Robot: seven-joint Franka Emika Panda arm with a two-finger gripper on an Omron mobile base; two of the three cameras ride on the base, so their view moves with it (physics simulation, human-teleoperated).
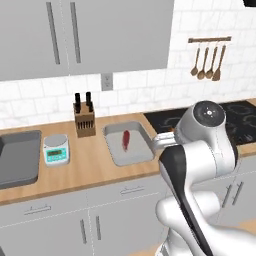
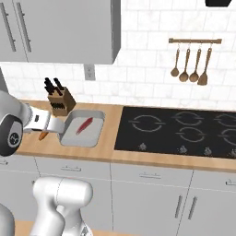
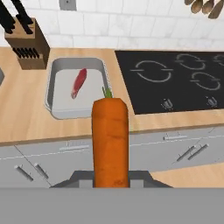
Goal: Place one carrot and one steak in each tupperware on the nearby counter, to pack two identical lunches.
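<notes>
My gripper (image 3: 110,178) is shut on a carrot (image 3: 110,140), a thick orange stick with a green stub that points away from the hand. It hangs in the air in front of the counter (image 3: 22,118), short of the near rim of a grey tupperware (image 3: 52,87). One red steak (image 3: 78,83) lies inside that tupperware. From the right base view the carrot (image 2: 43,135) peeks out under my white hand, just left of the tupperware (image 2: 99,126) and its steak (image 2: 84,125). The left base view has the tupperware (image 1: 112,150) and steak (image 1: 125,140) left of my arm.
A knife block (image 1: 84,120) stands behind the tupperware, and a small scale (image 1: 56,149) sits to its left. A darker grey basin (image 1: 17,160) lies at the far left. The black cooktop (image 2: 179,131) lies to the right, with utensils (image 2: 189,64) hanging above it.
</notes>
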